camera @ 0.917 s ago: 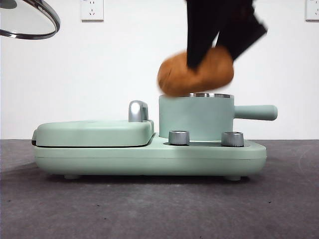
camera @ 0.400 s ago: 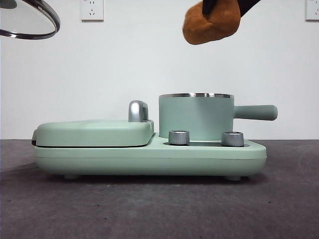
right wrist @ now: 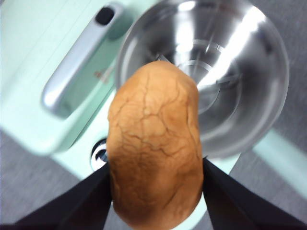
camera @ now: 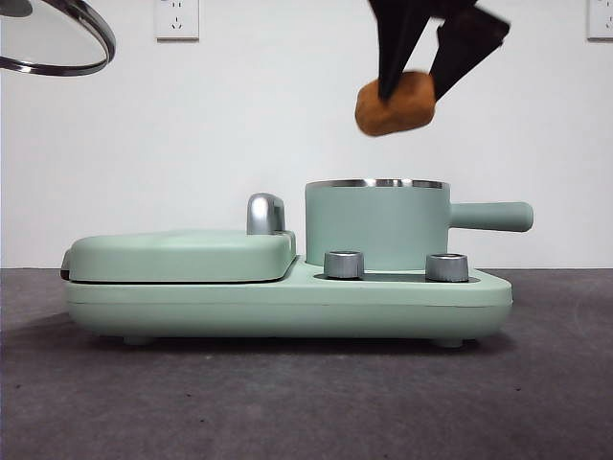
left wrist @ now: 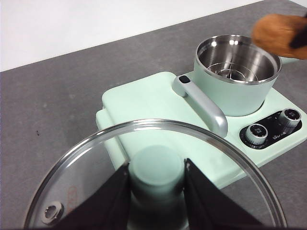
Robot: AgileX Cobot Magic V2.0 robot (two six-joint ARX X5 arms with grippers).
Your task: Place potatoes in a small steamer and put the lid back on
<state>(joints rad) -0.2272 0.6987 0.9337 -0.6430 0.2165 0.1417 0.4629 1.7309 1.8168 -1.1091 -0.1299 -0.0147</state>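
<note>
Aloft, potato (camera: 395, 104) long axis level, gripped crosswise by right hand (camera: 428, 75).

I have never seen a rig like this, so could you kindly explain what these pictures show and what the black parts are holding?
It is a two-armed robot at a table; the black parts are its grippers. One picture looks level across the table; the other two come from cameras on each wrist. On the table stands a mint-green cooker carrying the small steamer, open and with nothing inside. The right gripper holds the potato in the air above the steamer. The left gripper holds the glass lid by its knob, raised off to one side.
</note>
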